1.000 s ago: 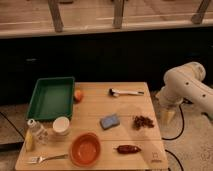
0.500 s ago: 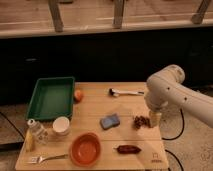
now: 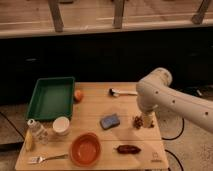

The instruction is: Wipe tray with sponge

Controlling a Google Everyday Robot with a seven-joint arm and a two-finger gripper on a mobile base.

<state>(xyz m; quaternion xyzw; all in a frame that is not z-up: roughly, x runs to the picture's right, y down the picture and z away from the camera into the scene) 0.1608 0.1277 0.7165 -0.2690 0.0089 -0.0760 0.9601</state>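
The sponge (image 3: 110, 121) lies where it lay a second ago, flat on the wooden table (image 3: 95, 107). The arm has swung in from the right, so the claw (image 3: 146, 119) now hangs well above the table's right side, with the sponge near its left but apart from it. Whether the claw is open or closed cannot be told. The sponge's long axis runs roughly left to right, its right end tipped slightly toward the far edge.

The tray (image 3: 50, 100) has not shifted. It sits well to the claw's left and farther back, its long axis running near to far.

A dark red clump (image 3: 137, 121) sits just beside the claw on its left. An orange bowl (image 3: 85, 149) and a white cup (image 3: 61, 125) stand nearer the front, left of the claw. A white-handled utensil (image 3: 120, 92) lies beyond the claw, toward the far edge.
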